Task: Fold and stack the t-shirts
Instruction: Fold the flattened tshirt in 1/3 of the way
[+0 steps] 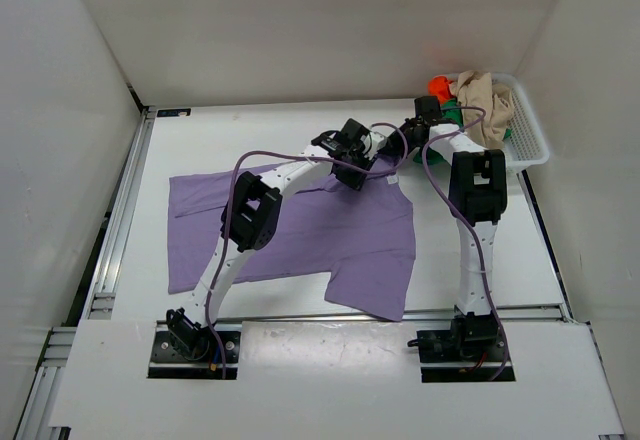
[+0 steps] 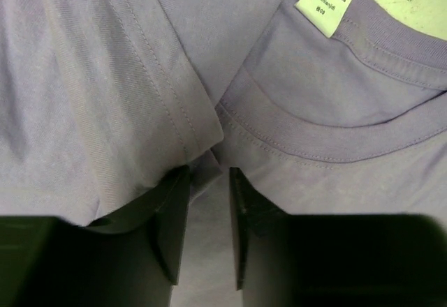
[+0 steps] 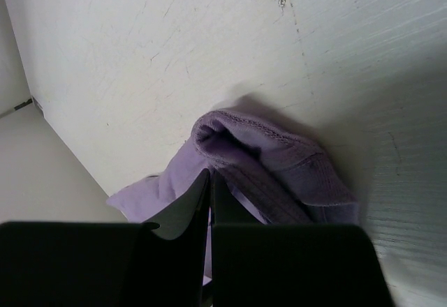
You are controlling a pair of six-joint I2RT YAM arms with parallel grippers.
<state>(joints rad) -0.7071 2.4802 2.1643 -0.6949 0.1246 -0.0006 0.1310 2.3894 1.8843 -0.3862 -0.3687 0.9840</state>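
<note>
A lilac purple t-shirt (image 1: 330, 230) lies spread across the middle of the table, front up, with its collar toward the right. My left gripper (image 1: 352, 165) hovers low over it beside the collar (image 2: 335, 136). Its jaws (image 2: 209, 171) stand a little apart with a folded edge of cloth at the gap, and a white label (image 2: 328, 0) shows inside the neck. My right gripper (image 1: 405, 145) is shut (image 3: 211, 174) on a bunched edge of the same shirt (image 3: 279, 160) at its back right corner. Beige (image 1: 485, 105), orange-red (image 1: 438, 85) and green (image 1: 452, 112) t-shirts are piled in the basket.
A white mesh basket (image 1: 530, 130) stands at the back right corner against the wall. White walls close in the table at the left, back and right. The two arms' purple cables loop above the shirt.
</note>
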